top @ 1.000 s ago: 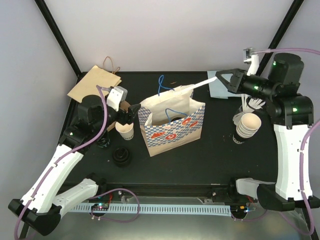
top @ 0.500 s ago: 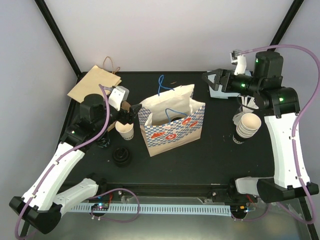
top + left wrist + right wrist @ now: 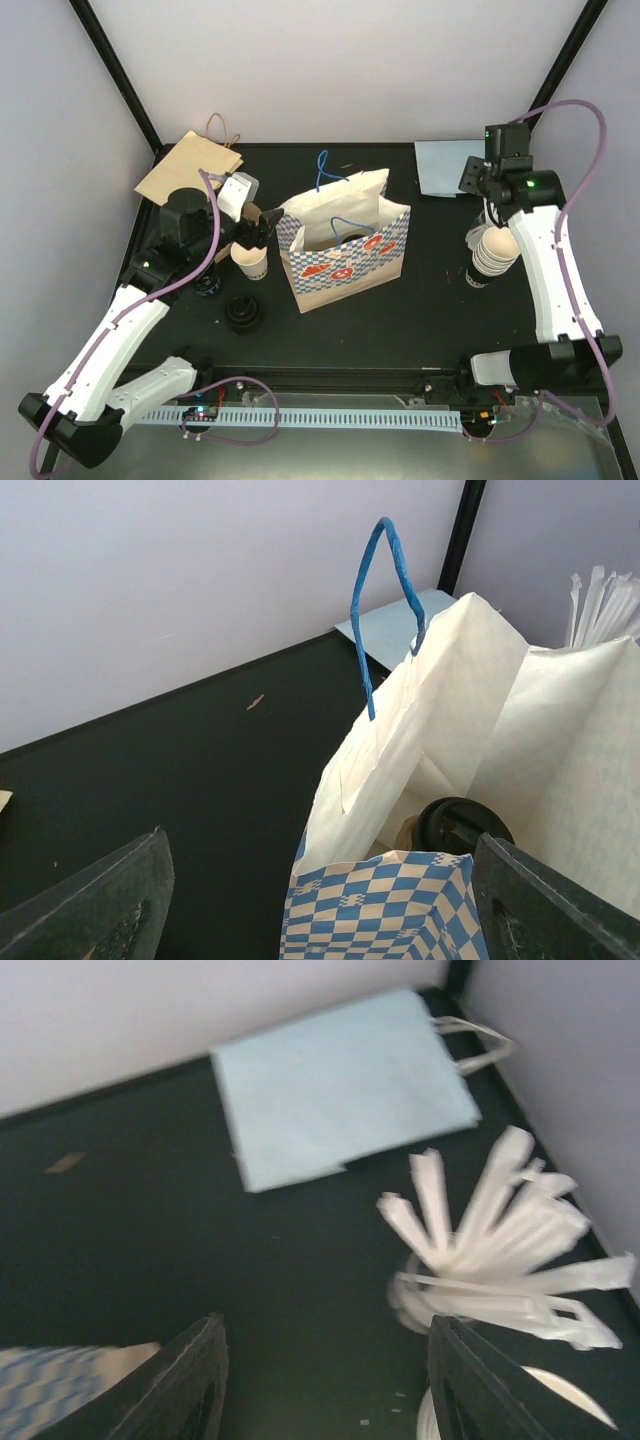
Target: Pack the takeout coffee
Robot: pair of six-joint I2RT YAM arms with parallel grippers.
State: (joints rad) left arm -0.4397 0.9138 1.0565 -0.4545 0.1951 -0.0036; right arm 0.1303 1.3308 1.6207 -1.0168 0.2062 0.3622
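The blue-and-white checkered bag [image 3: 345, 250] stands open at the table's middle. A coffee cup with a black lid [image 3: 462, 825] sits inside it. My left gripper [image 3: 268, 228] hovers open at the bag's left edge, and the left wrist view shows the bag's near wall between its fingers [image 3: 90, 910]. My right gripper [image 3: 472, 178] is open and empty at the back right. It hangs above the table beside a bundle of white wrapped straws [image 3: 500, 1230], with its fingers [image 3: 190, 1380] about half open. An open paper cup [image 3: 250, 262] stands under the left wrist.
A flat light-blue bag [image 3: 445, 167] lies at the back right. A stack of paper cups [image 3: 495, 250] stands by the straws. A brown paper bag [image 3: 190, 165] lies at the back left. Black lids [image 3: 243, 315] sit near the front left.
The right gripper held a long white straw over the bag a second ago. It has opened, let go, and swung back right toward the straws. The left arm has not moved.
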